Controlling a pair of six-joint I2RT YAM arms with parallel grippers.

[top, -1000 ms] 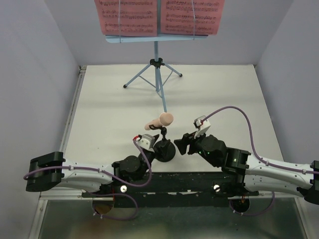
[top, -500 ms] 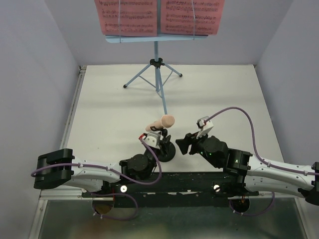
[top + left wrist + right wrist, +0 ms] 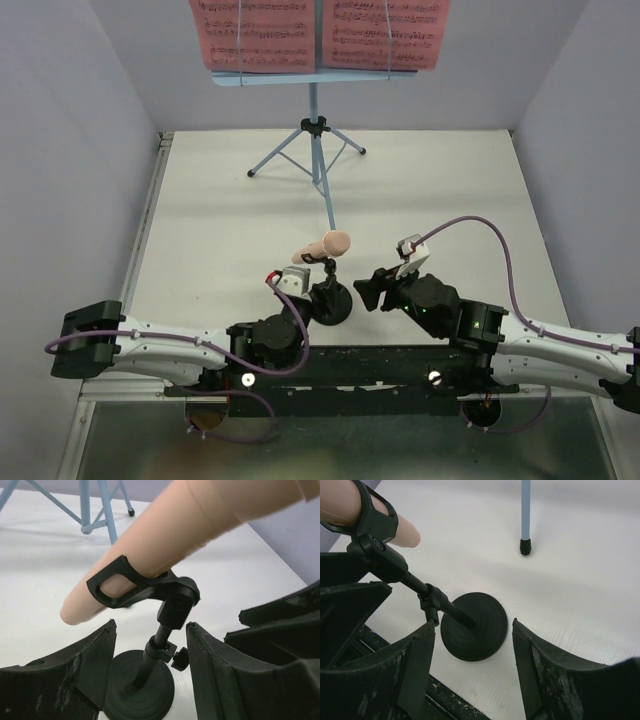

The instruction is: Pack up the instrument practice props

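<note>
Sitting in the black clip (image 3: pixel 131 582) of its short stand (image 3: pixel 330 300), the mic (image 3: pixel 322 246) lies tilted, its rounded head up and toward me and its tail pointing low to my left. The stand's round base (image 3: pixel 475 625) rests flat on the white table (image 3: pixel 220 220), just ahead of my two arm mounts and between my two wrists.

My left pincer (image 3: pixel 151 625) is spread wide, one finger on either side of the stand's thin stem below the clip. From the left wrist, a gap shows between each finger and the stem, and the mic's tail hangs above the left-hand finger (image 3: pixel 75 675).

My right pincer (image 3: pixel 472 624) is spread as well, coming at the stand from its right. From the right wrist, the base and the lower stem show in the space between the fingers, and neither finger touches them. From above, its tips sit just beside the base, apart from it.

Well beyond the stand, at the far end of the table, the light-blue music stand (image 3: pixel 315 130) is upright on its tripod legs. One leg reaches toward the mic and ends short of it. Two pink pages (image 3: pixel 260 35) (image 3: pixel 385 30) of printed notes sit side by side on its desk, above and far behind the mic.
</note>
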